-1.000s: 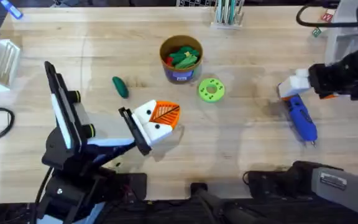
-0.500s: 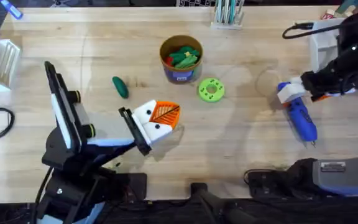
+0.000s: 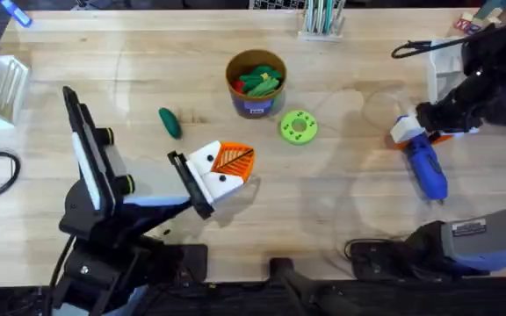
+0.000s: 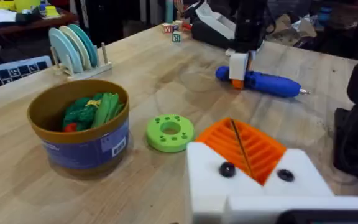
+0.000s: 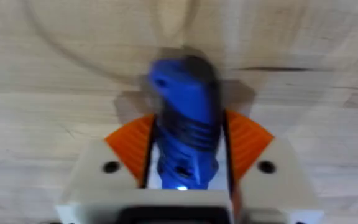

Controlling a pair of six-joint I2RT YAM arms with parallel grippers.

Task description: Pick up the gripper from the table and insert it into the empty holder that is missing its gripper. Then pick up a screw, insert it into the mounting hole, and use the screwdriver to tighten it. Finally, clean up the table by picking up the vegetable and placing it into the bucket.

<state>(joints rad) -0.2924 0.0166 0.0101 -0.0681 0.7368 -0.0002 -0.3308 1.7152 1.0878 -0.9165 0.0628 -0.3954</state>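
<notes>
Right gripper [image 3: 408, 133] farther back, astride screwdriver [image 3: 426, 167].

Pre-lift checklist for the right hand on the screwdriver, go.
1. Orange pads on both sides of the screwdriver: ok, right hand straddles the blue body.
2. Grasp point: ok, on the rear end, away from the metal tip.
3. Screwdriver lifted: not yet; in the overhead view it lies along the table.
4. Left hand presenting its orange finger face up: ok.
5. Screw seated in the mounting hole: cannot tell.
6. Vegetable in the bucket: not ok, it lies on the table.
</notes>
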